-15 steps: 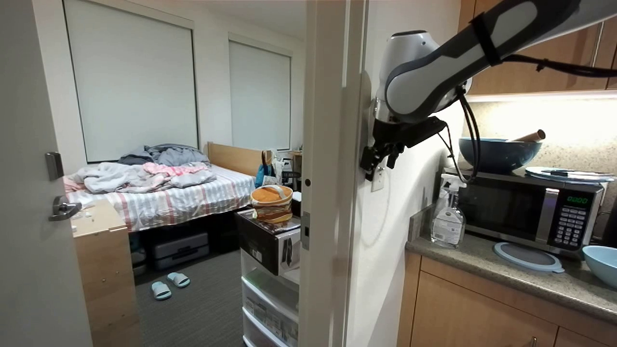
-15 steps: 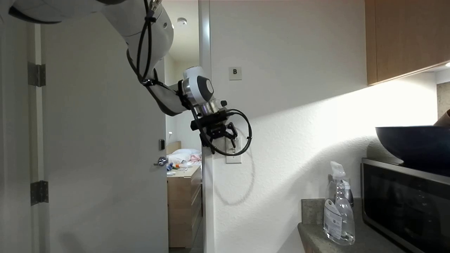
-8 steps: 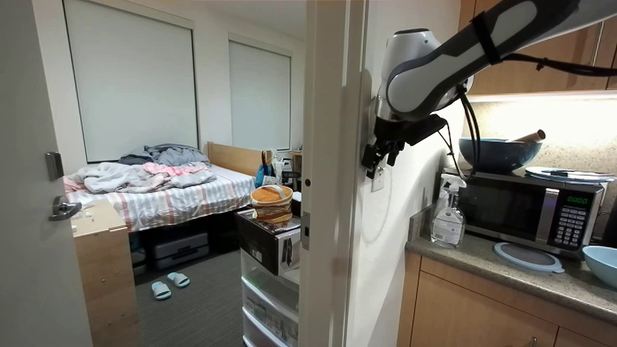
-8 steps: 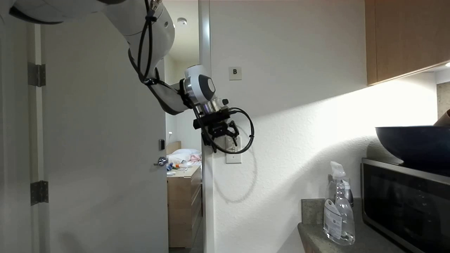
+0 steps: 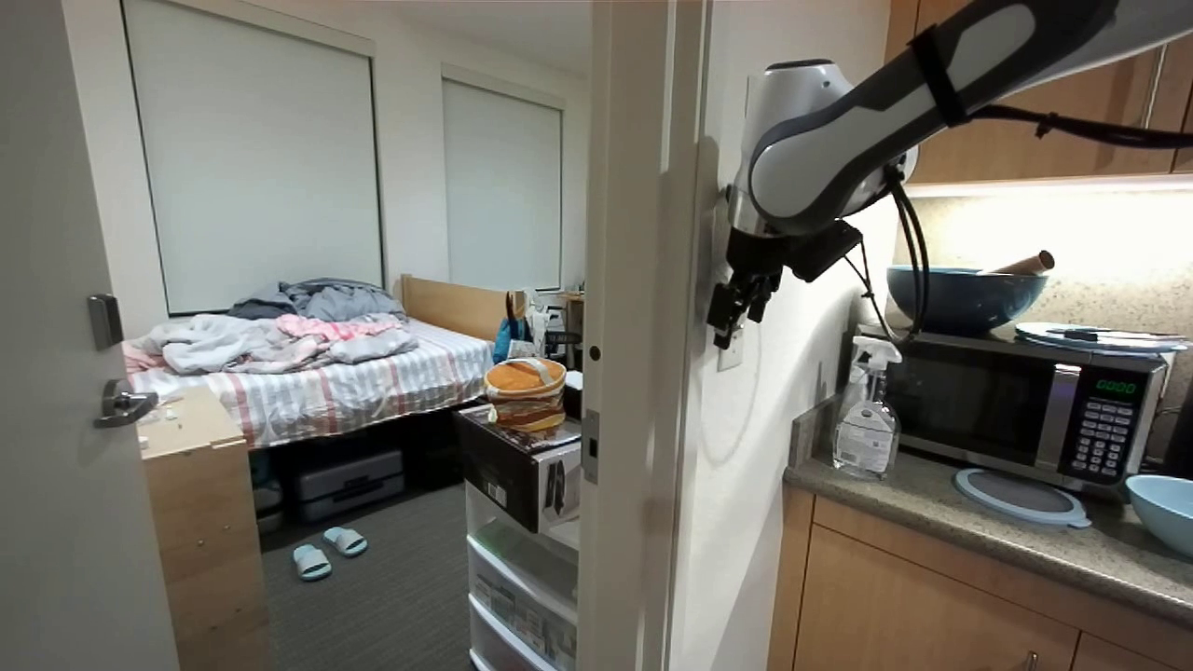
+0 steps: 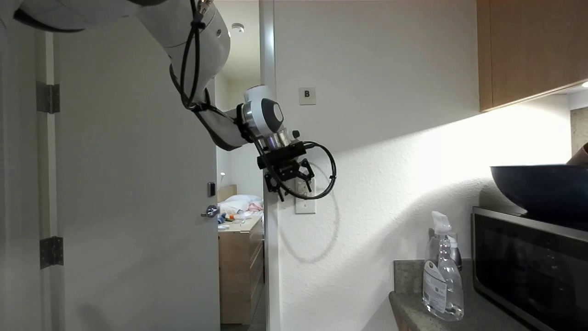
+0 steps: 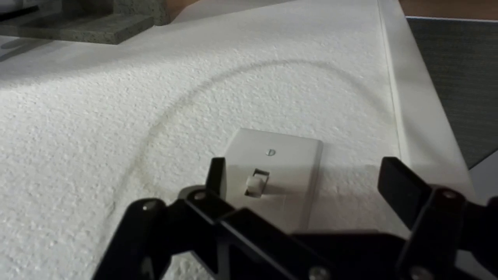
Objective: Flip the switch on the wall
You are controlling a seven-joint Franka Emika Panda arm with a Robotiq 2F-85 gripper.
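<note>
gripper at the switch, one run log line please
gripper: open, empty | switch: seen between jaws, wrist view | touching wall: cannot tell

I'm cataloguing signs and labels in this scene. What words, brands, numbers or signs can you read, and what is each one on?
"B": on the wall sign.
"00:00", apparently: green digits on the display of the microwave.
Too small to read: the keypad under that display, the label on the front spray bottle, any print on the dark box.
Nothing readable on the switch plate; no brand name legible anywhere.
</note>
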